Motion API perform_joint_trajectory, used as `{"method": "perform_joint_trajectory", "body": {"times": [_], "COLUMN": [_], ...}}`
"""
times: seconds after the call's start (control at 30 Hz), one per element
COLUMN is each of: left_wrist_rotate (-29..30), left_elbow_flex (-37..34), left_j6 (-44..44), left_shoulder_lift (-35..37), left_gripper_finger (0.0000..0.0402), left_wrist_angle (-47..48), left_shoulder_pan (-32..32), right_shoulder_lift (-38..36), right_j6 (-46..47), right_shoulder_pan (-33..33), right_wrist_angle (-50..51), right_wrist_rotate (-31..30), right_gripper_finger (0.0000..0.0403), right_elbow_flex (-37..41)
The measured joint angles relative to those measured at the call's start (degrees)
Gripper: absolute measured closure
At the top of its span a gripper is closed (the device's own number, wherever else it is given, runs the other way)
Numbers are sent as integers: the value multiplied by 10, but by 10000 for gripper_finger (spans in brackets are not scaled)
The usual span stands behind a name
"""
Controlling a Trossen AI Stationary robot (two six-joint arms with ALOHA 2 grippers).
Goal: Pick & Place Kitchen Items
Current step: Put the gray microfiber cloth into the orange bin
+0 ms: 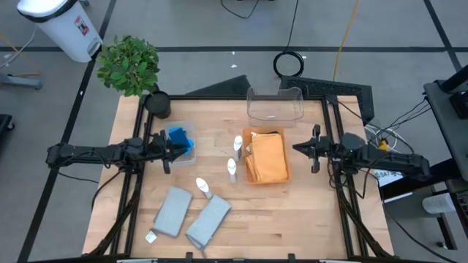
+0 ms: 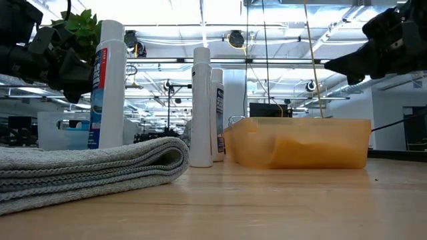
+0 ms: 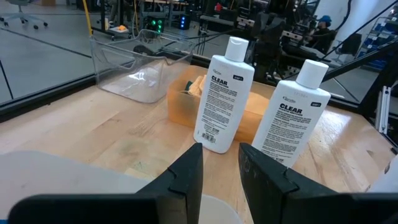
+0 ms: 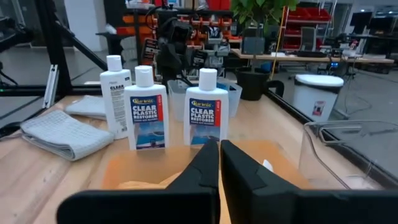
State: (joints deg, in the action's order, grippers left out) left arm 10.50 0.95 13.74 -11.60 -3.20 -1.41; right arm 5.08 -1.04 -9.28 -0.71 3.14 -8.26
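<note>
Arms both reach inward toward the orange tray (image 1: 266, 157): left gripper (image 1: 174, 148), fingers a bit apart, sits over the bin holding blue sponges (image 1: 179, 137); right gripper (image 1: 300, 148), fingers nearly together, hangs just beside the tray. Three white bottles (image 1: 232, 155) stand left of it, though the low view crops the grey cloths (image 1: 189, 215).

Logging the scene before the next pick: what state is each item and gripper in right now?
Three white bottles: upright, on the table.
Orange cloth: folded, inside the orange tray.
Grey cloths: folded, flat on the table.
Blue sponges: in the small clear bin.
Left gripper: slightly open, empty.
Right gripper: shut, empty.
</note>
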Motion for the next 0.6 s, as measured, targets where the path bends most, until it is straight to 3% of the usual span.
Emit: {"method": "perform_joint_trajectory", "body": {"times": [0.27,0.6], "left_wrist_rotate": [0,0], "left_elbow_flex": [0,0], "left_j6": [0,0], "left_shoulder_lift": [0,0], "left_gripper_finger": [293,293], "left_wrist_angle": [0,0], "left_shoulder_pan": [0,0], "right_shoulder_lift": [-50,-48], "right_j6": [-10,-11], "right_shoulder_pan": [0,0], "right_wrist_angle": [-14,-48], "right_wrist_rotate": [25,59], "right_gripper_finger": [403,403], "right_elbow_flex": [29,47]}}
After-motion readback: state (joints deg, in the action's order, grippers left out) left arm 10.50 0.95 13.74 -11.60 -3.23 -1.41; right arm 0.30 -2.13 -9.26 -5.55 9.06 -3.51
